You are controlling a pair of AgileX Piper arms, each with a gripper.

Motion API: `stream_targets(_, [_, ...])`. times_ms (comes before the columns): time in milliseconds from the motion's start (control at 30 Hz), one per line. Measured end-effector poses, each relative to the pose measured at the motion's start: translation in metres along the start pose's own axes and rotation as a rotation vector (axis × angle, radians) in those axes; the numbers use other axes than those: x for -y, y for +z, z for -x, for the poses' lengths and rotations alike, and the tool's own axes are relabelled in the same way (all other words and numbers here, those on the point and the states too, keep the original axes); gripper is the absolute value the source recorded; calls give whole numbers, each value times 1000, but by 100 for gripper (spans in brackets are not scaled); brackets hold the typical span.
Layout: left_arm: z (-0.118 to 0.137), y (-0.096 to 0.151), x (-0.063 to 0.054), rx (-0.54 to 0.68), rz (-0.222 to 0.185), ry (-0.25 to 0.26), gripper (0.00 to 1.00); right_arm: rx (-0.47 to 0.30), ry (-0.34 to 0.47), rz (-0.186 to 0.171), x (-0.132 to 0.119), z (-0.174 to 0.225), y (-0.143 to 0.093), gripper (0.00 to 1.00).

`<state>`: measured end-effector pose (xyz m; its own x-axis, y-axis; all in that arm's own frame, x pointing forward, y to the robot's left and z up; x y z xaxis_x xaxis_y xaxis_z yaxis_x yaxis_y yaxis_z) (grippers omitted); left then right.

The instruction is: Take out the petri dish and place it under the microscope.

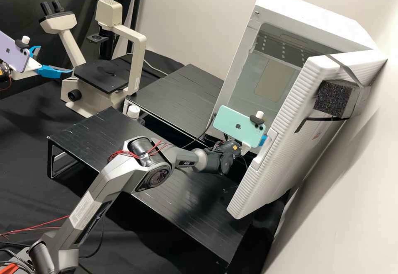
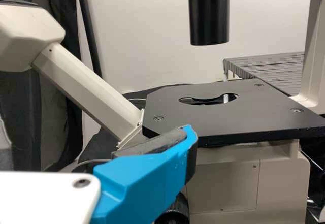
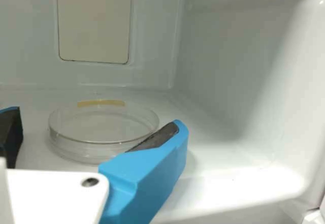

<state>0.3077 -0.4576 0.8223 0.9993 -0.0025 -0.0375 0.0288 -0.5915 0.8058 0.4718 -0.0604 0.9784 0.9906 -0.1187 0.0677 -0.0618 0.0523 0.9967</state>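
So my right gripper is inside the white, open-fronted box, fingers spread, nothing pinched. The clear, round, shallow petri dish sits flat on the box floor, by the fingertips; can't tell if the pad on one finger actually touches its wall.

Handling guess: super light, stiff, slick on the outside, and crackable if I squeeze like an idiot. Can't tell if it's glass or plastic, or if there's a loose lid, so I'd take it low on the side wall, one pad each side straight across the middle, light pinch, kept level. Grab only the top rim and a lid could pop off, imo.

Headcount: one dish, with one yellowish strip at its rim. One cream microscope with a black stage. One box. Two black slatted low tables. One small bottle with a white cap. Two grippers: the other's my left gripper, beside the microscope, fingers apart too, holding nothing.
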Motion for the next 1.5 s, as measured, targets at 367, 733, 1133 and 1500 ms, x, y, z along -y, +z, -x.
stream_targets(367, [0,0,0,0,0,0,100,47,-24,19,-5,-4,-1,100])
stream_targets(733, [0,0,0,0,0,0,100,53,-25,13,-4,-9,0,100])
stream_targets(1133, [0,0,0,0,0,0,100,61,-20,19,-4,-17,-1,0])
stream_targets(1500, [0,0,0,0,0,0,100,62,-16,24,-4,-24,-1,0])
